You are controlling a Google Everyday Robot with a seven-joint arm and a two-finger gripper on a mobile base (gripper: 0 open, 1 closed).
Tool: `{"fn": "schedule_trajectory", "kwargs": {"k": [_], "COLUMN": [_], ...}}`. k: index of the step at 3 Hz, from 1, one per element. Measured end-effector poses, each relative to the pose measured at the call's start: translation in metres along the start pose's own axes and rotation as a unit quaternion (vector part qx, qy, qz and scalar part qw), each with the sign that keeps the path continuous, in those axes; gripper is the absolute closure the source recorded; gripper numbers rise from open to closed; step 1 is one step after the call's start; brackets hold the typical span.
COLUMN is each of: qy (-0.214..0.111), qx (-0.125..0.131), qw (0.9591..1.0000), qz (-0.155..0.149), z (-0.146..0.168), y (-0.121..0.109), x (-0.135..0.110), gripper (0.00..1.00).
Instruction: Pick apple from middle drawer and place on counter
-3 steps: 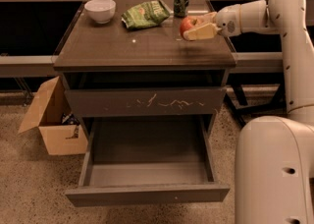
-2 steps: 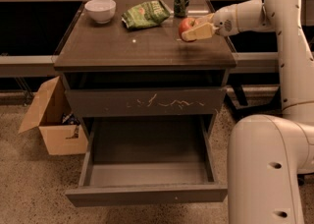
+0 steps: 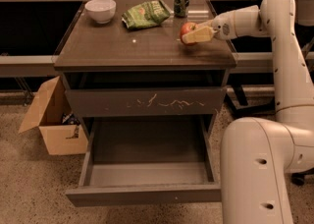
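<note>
The red apple (image 3: 186, 30) is at the right side of the counter (image 3: 122, 51), between the pale fingers of my gripper (image 3: 190, 35). The gripper comes in from the right, at counter height, and its fingers open around the apple. I cannot tell if the apple rests on the counter top or hangs just above it. The middle drawer (image 3: 147, 196) is pulled fully out below, and its inside is empty. Above it is the shut drawer with the scratched front (image 3: 147, 102).
A white bowl (image 3: 100, 10), a green chip bag (image 3: 146, 14) and a green can (image 3: 182, 0) stand at the back of the counter. An open cardboard box (image 3: 51, 120) sits on the floor to the left. My base (image 3: 265, 169) is at the right front.
The gripper with the apple has moved slightly lower and nearer the counter's right front area; the arm has shifted little.
</note>
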State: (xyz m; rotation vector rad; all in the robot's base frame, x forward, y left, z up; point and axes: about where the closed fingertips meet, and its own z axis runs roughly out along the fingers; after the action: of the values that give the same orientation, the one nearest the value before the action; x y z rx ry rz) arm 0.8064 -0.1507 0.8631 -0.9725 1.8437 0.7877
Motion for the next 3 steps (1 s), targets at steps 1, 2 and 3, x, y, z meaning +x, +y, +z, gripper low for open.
{"fn": "schedule_trajectory", "kwargs": {"k": [1,2,3], "qy": [0.001,0.001,0.001], "qx": [0.005,0.008,0.013], "qw": [1.0000,0.9999,0.9998], "qz": [0.006,0.011,0.015], "z": [0.0016,0.0011,-0.0013], "y": [-0.0045,-0.0076,-0.0104], "x": [0.0030,0.0050,0.0067], "gripper": [0.51,0.28,0.05]}}
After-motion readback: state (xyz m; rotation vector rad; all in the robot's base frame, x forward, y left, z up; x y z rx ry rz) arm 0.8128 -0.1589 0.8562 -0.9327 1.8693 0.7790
